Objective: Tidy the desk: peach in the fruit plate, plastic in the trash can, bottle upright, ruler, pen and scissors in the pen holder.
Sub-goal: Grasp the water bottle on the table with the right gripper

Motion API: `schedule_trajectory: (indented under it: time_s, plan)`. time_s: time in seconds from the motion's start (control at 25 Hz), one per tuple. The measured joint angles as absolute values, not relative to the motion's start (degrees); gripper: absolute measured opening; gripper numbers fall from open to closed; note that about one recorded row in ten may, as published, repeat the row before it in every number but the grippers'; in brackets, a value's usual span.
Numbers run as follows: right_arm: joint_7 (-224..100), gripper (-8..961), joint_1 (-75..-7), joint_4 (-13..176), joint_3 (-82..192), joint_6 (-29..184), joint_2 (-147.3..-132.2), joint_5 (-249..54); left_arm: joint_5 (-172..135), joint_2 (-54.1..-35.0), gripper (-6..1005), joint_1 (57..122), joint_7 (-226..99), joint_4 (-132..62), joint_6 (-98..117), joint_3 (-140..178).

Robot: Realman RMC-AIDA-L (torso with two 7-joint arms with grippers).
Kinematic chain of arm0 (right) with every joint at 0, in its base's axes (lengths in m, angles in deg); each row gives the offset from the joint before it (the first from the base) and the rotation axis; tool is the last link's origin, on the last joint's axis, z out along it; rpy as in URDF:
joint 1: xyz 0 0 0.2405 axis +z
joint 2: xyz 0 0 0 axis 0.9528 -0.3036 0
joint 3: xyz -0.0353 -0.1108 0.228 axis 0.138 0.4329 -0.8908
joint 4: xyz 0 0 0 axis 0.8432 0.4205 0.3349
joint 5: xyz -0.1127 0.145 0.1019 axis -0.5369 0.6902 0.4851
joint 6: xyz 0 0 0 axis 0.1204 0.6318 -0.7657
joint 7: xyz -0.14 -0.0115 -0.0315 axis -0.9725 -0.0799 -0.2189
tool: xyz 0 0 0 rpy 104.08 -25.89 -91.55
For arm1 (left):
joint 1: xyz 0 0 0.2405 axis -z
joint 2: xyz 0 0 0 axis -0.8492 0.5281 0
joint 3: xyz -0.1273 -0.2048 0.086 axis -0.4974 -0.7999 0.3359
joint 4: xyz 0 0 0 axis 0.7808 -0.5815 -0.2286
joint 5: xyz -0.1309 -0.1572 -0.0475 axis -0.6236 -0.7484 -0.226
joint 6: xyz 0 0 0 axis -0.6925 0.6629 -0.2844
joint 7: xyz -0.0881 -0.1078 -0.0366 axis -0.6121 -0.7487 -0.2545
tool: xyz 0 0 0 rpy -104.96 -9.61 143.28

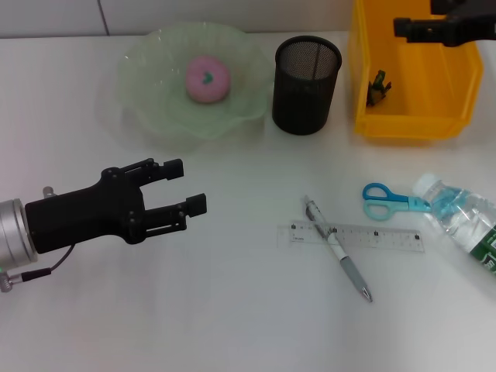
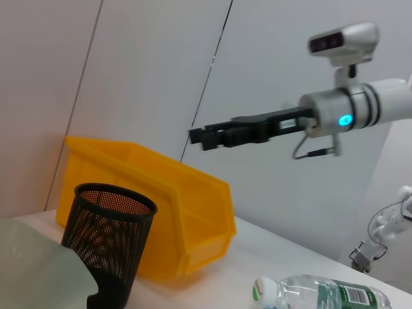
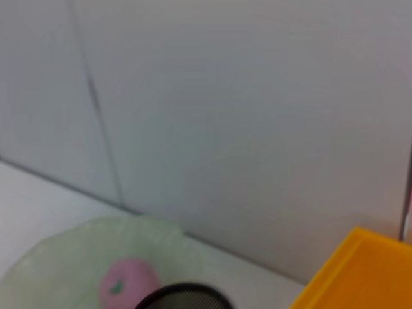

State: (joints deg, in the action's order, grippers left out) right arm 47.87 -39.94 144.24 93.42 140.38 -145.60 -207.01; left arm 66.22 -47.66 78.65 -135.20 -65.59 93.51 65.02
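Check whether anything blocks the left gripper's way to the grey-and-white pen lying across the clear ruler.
Nothing visible does. The left gripper hovers open over bare white table, and the stretch between it and the grey-and-white pen, which lies across the clear plastic ruler, holds nothing. The black mesh pen holder stands farther back.

Peach in fruit plate; pen holder just right; trash can farther right. Nearer: pen across ruler, scissors and lying bottle rightward.

black mesh pen holder, perhaps metal; glossy yellow bin
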Motion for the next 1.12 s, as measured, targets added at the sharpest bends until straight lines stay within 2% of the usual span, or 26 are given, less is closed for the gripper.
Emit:
schedule_trajectory:
  time_s: [0.24, 0.32, 0.36, 0.56, 1.12]
  plan:
    - [59.3, 855, -43.0, 159.9, 93.7, 161.0, -144.19, -216.9, 66.2, -47.62, 767, 79.0, -135.4, -65.8, 93.4, 64.9]
    - [61.7, 853, -43.3, 163.9, 93.7, 166.9, -144.38, -221.2, 66.2, -47.55, 766, 79.4, -135.6, -65.8, 93.2, 64.9]
    - [63.3, 852, -43.4, 166.4, 93.7, 171.6, -144.96, -224.9, 66.2, -47.53, 766, 79.6, -135.6, -65.7, 93.0, 64.9]
    - [65.2, 847, -43.6, 166.6, 94.4, 176.7, -146.06, -232.0, 66.2, -47.48, 765, 80.0, -135.7, -65.7, 92.5, 65.0]
    - [65.4, 835, -44.4, 162.0, 101.8, 174.1, -146.26, -240.4, 66.2, -47.33, 761, 80.3, -135.9, -65.7, 92.2, 65.0]
